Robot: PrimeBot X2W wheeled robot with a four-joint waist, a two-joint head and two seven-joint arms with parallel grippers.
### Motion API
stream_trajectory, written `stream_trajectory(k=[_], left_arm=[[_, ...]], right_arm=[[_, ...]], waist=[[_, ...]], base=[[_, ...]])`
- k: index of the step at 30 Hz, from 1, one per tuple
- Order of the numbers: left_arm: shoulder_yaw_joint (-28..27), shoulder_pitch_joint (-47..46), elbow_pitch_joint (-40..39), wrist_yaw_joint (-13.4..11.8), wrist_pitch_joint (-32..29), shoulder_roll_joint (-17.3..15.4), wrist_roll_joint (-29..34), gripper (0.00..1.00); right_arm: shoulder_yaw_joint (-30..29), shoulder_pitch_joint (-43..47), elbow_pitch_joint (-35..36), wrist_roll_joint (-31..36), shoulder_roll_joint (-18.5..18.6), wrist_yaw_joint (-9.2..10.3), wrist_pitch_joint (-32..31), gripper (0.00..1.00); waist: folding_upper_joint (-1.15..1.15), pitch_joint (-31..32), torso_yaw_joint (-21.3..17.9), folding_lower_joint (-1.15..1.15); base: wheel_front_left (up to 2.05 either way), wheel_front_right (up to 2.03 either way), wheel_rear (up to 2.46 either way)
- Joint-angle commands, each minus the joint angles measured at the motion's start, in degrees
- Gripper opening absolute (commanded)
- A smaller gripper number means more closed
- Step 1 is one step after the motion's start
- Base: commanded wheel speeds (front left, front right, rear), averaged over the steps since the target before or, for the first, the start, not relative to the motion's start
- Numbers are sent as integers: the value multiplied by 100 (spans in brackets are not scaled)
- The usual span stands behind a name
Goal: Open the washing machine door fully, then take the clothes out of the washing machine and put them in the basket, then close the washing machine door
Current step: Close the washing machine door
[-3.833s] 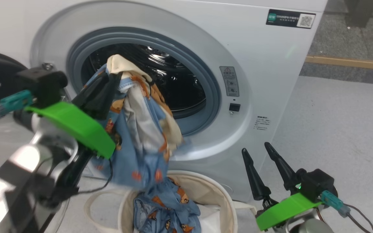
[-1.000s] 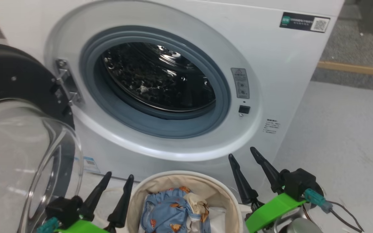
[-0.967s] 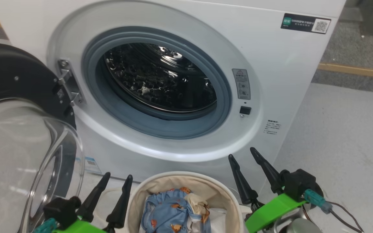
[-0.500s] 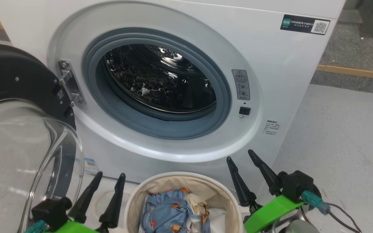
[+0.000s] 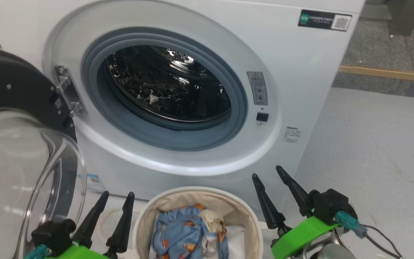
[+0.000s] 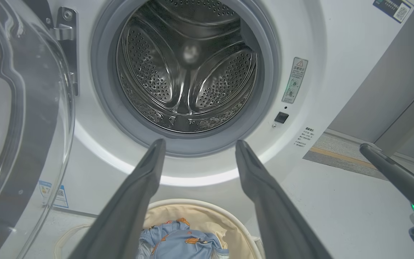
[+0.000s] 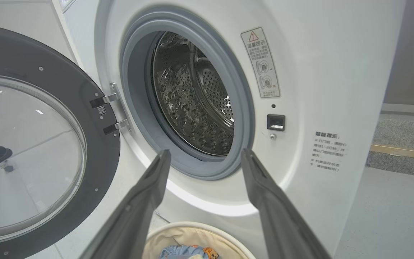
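Pale grey floor (image 5: 372, 144) stretched around the washing machine (image 5: 314, 72). Both the left gripper (image 5: 118, 193) and the right gripper (image 5: 266, 171) hung low with jaws spread wide, holding nothing. Ahead of and above both sets of jaws, the drum (image 6: 189, 68) looked empty. The washing machine door (image 5: 13, 90) stood swung wide, just outside the left jaws. Between the two sets of jaws sat the basket (image 5: 252, 223), with the clothes (image 5: 182, 233) heaped inside. Opening and unloading appeared done; closing the door appeared to be the one step left.
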State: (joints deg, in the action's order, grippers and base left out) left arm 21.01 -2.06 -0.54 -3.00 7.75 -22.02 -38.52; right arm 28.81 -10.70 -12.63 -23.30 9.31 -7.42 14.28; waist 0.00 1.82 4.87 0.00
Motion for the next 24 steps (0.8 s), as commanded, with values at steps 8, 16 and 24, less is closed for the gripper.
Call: stream_trajectory(k=[8,16,24], left_arm=[[-289,-156,-97,-38,139,-145,-28,100],[-256,-101,-84,-40,167,-151,-41,100],[-251,-55,-74,-100,160,-182,-34,100]], right_arm=[[121,-153,191,-56,-3,-7,71,100],[136,-132,210,-70,17,-7,72,100],[121,-136,234,-70,29,-7,72,100]], waist=[[0,29,2,0],[0,61,39,0],[0,63,112,0]], base=[[-199,207,-9],[-153,152,1],[-44,44,0]])
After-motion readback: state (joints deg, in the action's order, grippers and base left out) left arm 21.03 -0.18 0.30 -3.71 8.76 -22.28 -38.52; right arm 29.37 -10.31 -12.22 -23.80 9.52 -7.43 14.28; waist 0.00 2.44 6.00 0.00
